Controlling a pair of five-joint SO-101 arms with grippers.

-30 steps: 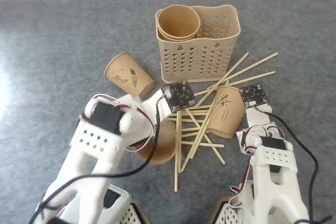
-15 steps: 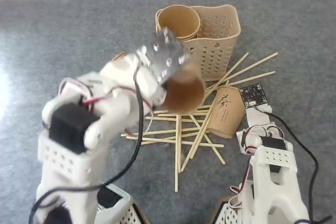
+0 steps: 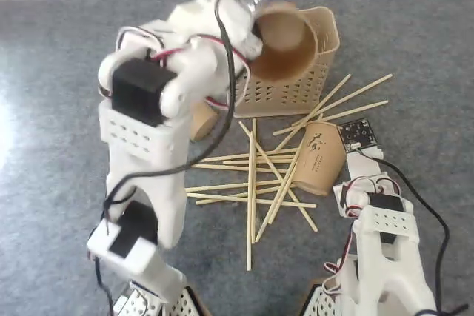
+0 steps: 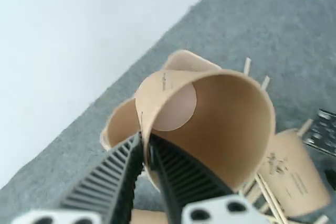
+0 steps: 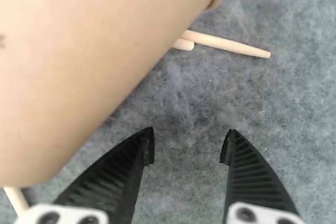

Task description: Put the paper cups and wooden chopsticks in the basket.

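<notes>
Clamping a paper cup (image 3: pixel 285 38) by its rim, the left gripper (image 4: pixel 146 150) held it sideways over the basket (image 3: pixel 296 90), mouth toward the arms; the right gripper (image 5: pixel 186 148) gaped.

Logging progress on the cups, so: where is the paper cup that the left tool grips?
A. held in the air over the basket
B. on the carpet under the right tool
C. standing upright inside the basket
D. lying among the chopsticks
A: the left tool pinches the rim of the paper cup, holding it tilted above the basket.
</notes>
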